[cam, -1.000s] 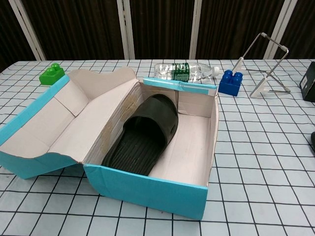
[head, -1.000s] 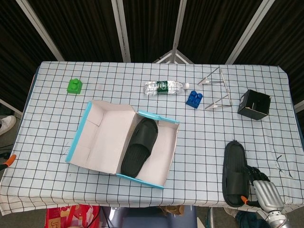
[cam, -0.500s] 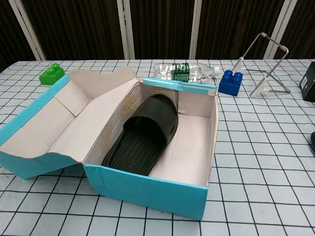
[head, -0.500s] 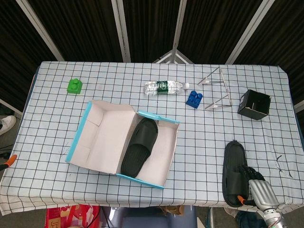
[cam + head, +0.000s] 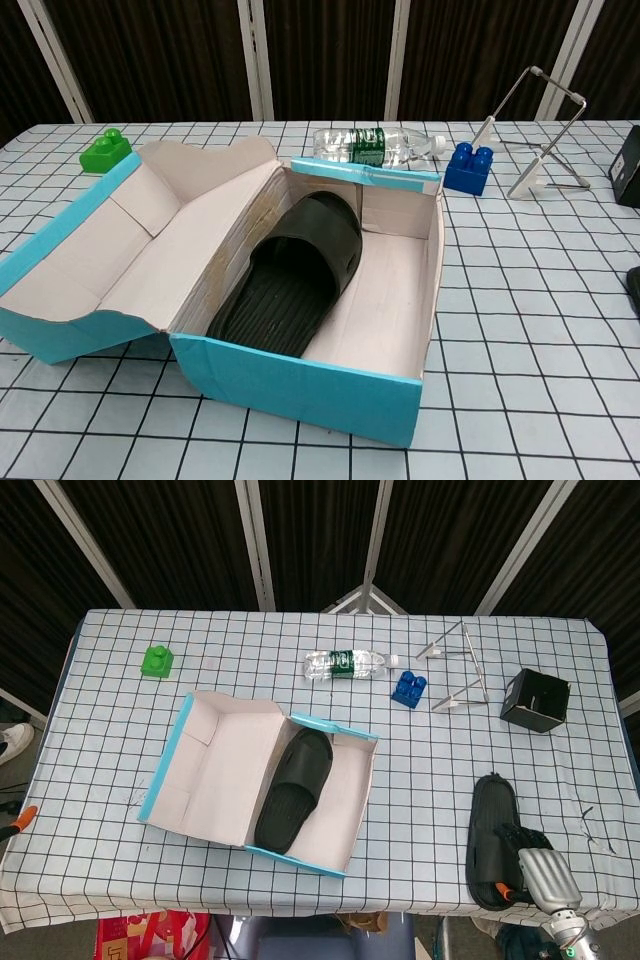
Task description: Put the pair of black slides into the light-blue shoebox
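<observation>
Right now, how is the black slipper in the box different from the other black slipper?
The slide in the shoebox lies inside the light-blue shoebox, leaning against its left wall; the slide on the table lies flat on the checked cloth near the front right edge. Nothing touches the boxed one; the right hand is at the other's strap. Both are black, ribbed slides.

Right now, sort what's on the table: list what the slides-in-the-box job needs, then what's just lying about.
Needed: light-blue shoebox, open; black slide in the box; second black slide on the table by the right hand.

Lying about: green block, water bottle, blue block, wire stand, black box.
</observation>
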You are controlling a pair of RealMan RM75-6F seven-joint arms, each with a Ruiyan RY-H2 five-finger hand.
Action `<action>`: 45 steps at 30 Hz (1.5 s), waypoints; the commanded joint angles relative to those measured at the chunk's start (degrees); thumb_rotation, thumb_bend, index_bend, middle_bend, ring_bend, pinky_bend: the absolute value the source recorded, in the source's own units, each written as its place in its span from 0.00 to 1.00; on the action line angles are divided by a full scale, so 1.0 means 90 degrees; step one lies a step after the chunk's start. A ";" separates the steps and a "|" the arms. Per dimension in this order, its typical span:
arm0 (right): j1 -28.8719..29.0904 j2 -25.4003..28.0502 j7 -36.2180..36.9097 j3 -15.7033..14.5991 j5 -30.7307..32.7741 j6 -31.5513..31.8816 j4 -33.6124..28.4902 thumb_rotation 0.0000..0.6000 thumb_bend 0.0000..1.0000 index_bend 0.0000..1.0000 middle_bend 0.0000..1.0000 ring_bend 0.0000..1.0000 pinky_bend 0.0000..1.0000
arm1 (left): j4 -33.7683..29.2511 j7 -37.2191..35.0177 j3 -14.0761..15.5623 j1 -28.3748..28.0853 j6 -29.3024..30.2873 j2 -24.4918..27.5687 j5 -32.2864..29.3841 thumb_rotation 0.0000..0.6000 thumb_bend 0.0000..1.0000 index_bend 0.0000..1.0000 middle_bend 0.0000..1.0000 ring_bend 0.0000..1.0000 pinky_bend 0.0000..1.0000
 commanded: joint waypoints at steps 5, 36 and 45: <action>-0.0063 0.0038 0.0209 0.0013 -0.0152 0.0189 -0.0017 1.00 0.34 0.39 0.30 0.26 0.15 | -0.0012 -0.0034 0.0005 -0.0002 -0.0007 0.0007 0.0012 1.00 0.08 0.13 0.00 0.00 0.06; 0.1981 0.2644 0.2258 0.1856 0.0454 -0.1005 -0.3516 1.00 0.43 0.43 0.33 0.32 0.19 | -0.0050 -0.0166 -0.0017 0.0037 0.0025 0.0064 -0.0017 1.00 0.08 0.13 0.00 0.00 0.06; 0.3182 0.2315 0.2631 0.2433 0.2059 -0.2492 -0.4188 1.00 0.46 0.45 0.35 0.34 0.21 | 0.0011 -0.0216 -0.0033 0.0009 -0.0059 0.0060 -0.0074 1.00 0.08 0.13 0.00 0.00 0.06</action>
